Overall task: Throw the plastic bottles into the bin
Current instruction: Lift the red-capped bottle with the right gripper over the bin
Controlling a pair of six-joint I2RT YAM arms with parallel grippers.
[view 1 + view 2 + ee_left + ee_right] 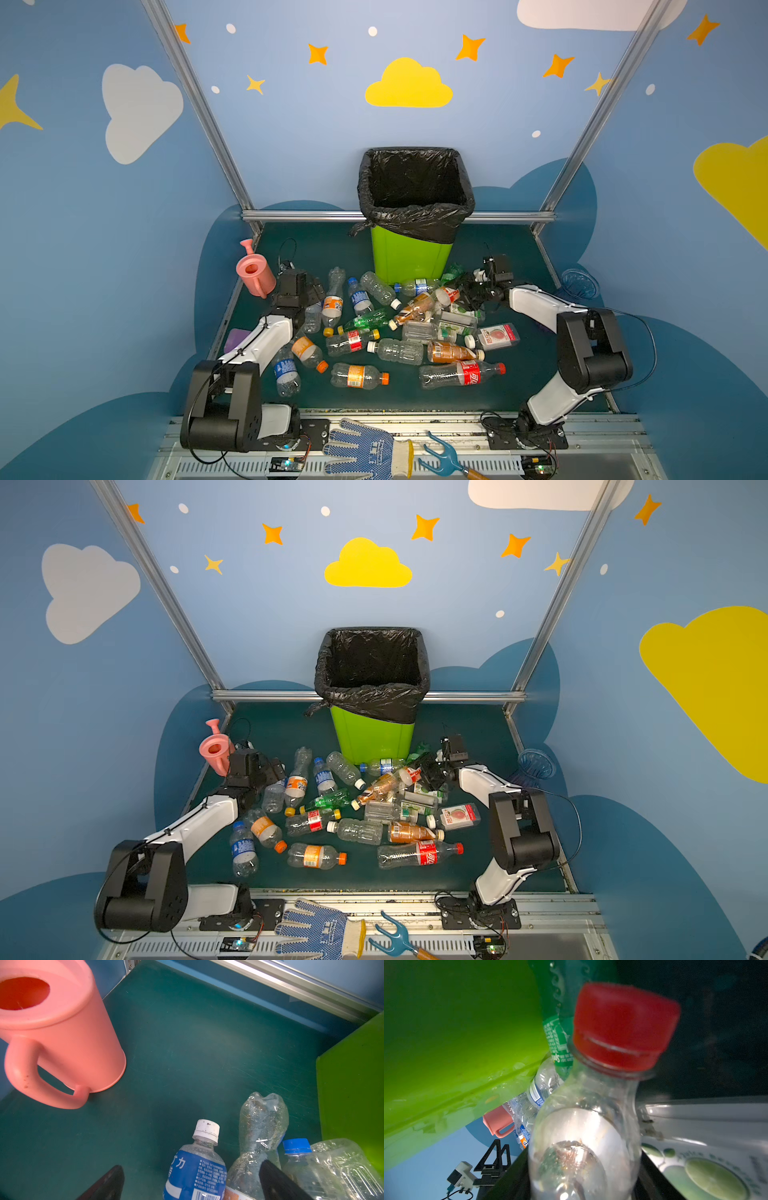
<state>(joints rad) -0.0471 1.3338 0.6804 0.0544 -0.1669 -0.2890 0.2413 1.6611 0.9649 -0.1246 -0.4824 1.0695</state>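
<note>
Snugly pinched in the right end effector (583, 1169), a clear red-capped bottle (591, 1109); left end effector (192, 1167) spread wide.

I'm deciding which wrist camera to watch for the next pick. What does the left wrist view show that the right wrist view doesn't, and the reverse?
Only the left wrist view: a white-capped bottle with a blue label, a blue-capped bottle and the metal rail.

Only the right wrist view: a red-capped bottle close up between the jaws of the right gripper, and a green bottle behind it.

Both: the bin and the pink watering can.
</note>
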